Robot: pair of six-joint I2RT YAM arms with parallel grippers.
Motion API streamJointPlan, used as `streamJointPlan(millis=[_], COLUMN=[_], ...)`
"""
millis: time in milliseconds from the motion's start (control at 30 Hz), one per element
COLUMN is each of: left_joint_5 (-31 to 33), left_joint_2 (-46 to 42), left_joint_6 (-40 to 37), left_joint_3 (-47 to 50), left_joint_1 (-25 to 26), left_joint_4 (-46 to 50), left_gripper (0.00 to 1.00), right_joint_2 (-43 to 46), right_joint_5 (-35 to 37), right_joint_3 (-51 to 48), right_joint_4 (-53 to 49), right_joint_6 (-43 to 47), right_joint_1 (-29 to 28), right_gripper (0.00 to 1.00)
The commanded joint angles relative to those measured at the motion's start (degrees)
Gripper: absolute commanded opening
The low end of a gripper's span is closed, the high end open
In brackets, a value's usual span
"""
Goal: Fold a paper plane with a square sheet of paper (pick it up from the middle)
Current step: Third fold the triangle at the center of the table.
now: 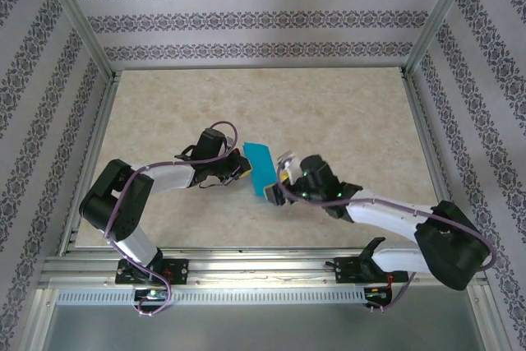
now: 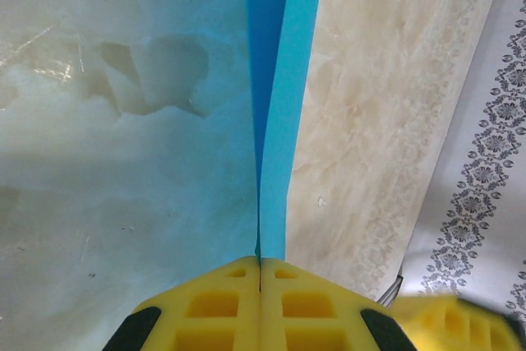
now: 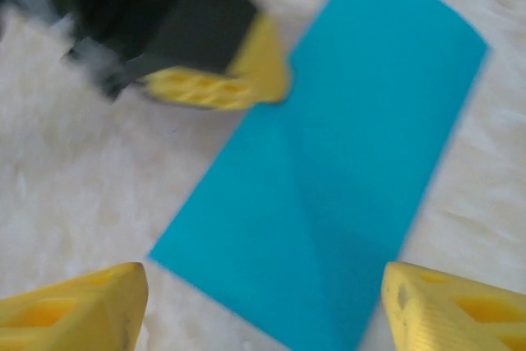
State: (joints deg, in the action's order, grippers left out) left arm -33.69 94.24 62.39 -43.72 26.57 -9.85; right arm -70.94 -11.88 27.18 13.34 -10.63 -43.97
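Your left gripper (image 2: 260, 289) is squeezed shut on the edge of one folded blue sheet of paper (image 2: 283, 121), which sits in the middle of the top view. Your right gripper (image 3: 265, 302) is wide open, holding nothing. Two grippers, one sheet.

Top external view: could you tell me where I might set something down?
Free: the far half of the marbled beige tabletop, up to the patterned back wall, and its side edges. Crowded: the centre, where the left jaws pinch the folded teal-blue paper and the right jaws stand open beside it.
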Motion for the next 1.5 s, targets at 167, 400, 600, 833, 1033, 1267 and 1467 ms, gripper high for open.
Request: streamJointPlan(millis=[167, 400, 600, 833, 1033, 1267, 1467], left_joint_5=[-2.3, -2.6, -2.4, -2.2, -2.1, -2.2, -2.0], left_joint_2=[0.1, 0.7, 0.5, 0.5, 0.6, 0.8, 0.8], left_joint_6=[0.9, 1.4, 1.4, 1.5, 1.7, 2.4, 2.8], left_joint_3=[1.2, 1.6, 1.7, 1.6, 1.6, 2.0, 2.2], left_joint_1=[-0.8, -0.9, -0.9, -0.9, -0.9, -0.9, -0.9], left_joint_4=[-3.3, -4.3, -4.3, -4.2, -4.3, -5.4, -5.8], left_gripper=[0.04, 0.04, 0.04, 0.04, 0.04, 0.04, 0.04], right_joint_2=[-2.0, -10.9, -15.9, -16.0, -14.5, -14.7, -14.8], right_joint_5=[21.4, 31.2, 34.3, 35.8, 35.7, 36.7, 36.3], right_joint_3=[-4.9, -3.5, -3.0, -4.1, -4.8, -5.2, -5.1], right_joint_4=[15.2, 21.7, 25.3, 28.7, 27.8, 27.4, 27.2], right_joint_6=[25.1, 32.3, 33.9, 33.7, 33.1, 32.1, 31.6], right_joint_1=[-15.1, -20.0, -20.5, -21.1, -21.2, -21.2, -21.2], right_gripper=[0.59, 0.58, 0.52, 0.42, 0.33, 0.22, 0.12])
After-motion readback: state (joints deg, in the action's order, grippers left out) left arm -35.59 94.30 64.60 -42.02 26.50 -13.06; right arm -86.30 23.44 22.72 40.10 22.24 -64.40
